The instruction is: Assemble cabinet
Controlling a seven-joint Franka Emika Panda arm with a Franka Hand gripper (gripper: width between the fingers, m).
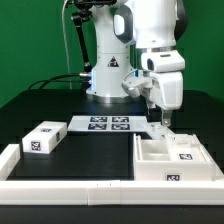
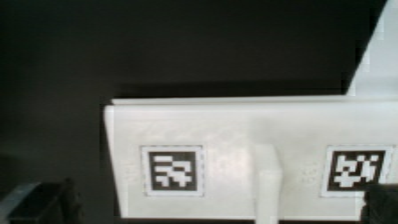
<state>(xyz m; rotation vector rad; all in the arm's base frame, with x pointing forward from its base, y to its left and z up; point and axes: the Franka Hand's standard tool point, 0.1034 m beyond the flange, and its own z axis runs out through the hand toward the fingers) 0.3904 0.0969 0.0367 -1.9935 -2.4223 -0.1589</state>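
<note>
My gripper [image 1: 160, 124] at cabinet [image 1: 150, 172] far wall — fingers spread fully open. Center between 2 tags, descend straight, clamp squarely — drawer block [image 1: 42, 138] sits left.

Counted one robot arm [image 1: 150, 40], one big white cabinet [image 1: 150, 172] and one small drawer block [image 1: 42, 139]. Saw one marker board [image 1: 108, 124], and two tags [image 2: 173, 170] close up in the wrist view.

Robotics lab test cell: Panda arm [image 1: 150, 45] mounted on black table [image 1: 45, 110], black-and-white warning sticker [image 1: 112, 72] on base [image 1: 100, 86], cables [image 1: 72, 45] hanging behind, plain green backdrop [image 1: 30, 40], marker board [image 1: 108, 124] lying flat, white rail [image 1: 60, 188] along front edge, same square tags on cabinet [image 1: 172, 158]
</note>
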